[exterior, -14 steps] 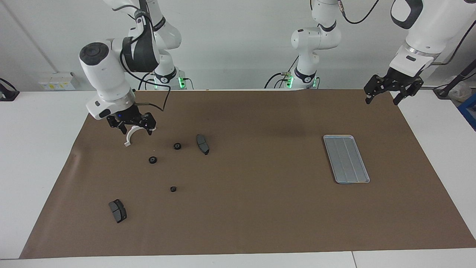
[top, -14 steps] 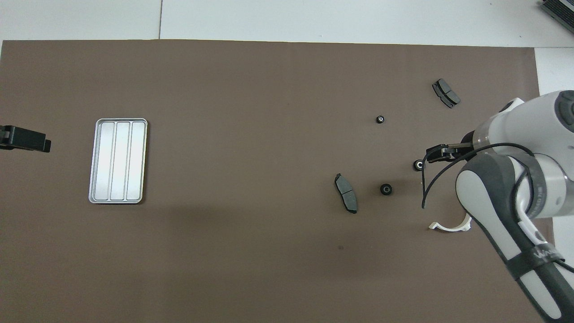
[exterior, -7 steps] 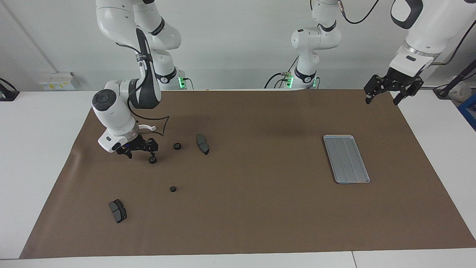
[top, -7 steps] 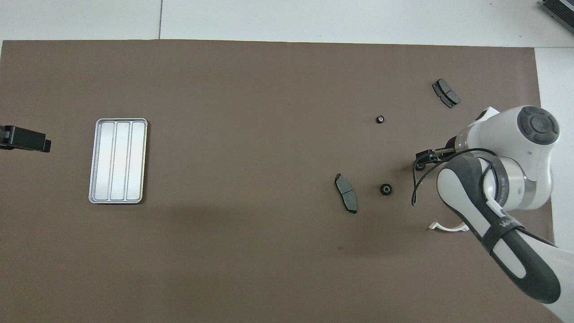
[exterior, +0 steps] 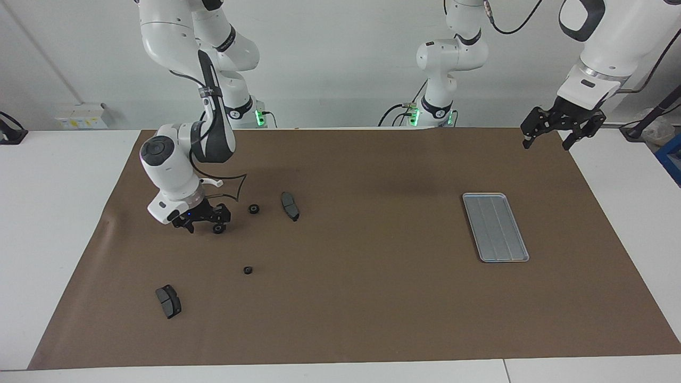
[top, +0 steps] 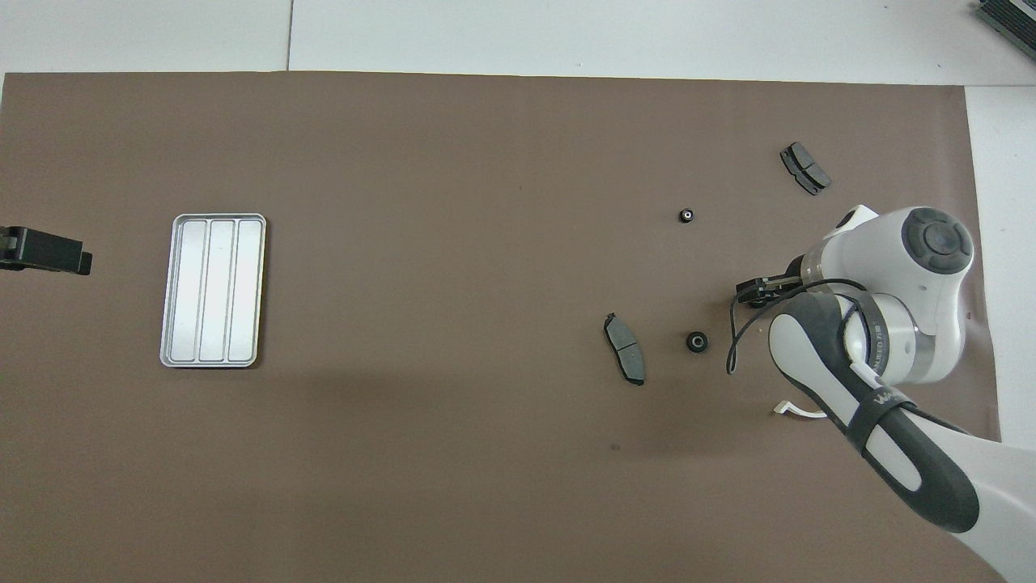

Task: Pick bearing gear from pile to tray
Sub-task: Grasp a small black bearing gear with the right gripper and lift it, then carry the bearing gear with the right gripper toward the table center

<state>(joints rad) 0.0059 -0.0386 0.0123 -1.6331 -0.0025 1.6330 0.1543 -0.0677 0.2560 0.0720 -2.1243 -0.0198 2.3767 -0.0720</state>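
While the left tool (exterior: 559, 131) waits w/ fingers spread wide over the middle of the mat's edge at the left arm's end of the surface, the right tool (exterior: 205, 222) is down on the brown mat (exterior: 362, 298), fingers wide apart either side of a black ring (exterior: 218, 229); contact can't be told. A second ring (exterior: 254, 209) and a grey pad (exterior: 290, 206) lie beside it; a third ring (exterior: 247, 270) and another pad (exterior: 168, 301) sit farther from the robots. White bracket (exterior: 212, 182) shows partly by the right arm. Tray (exterior: 495, 227) lies well apart, toward the left arm's end.
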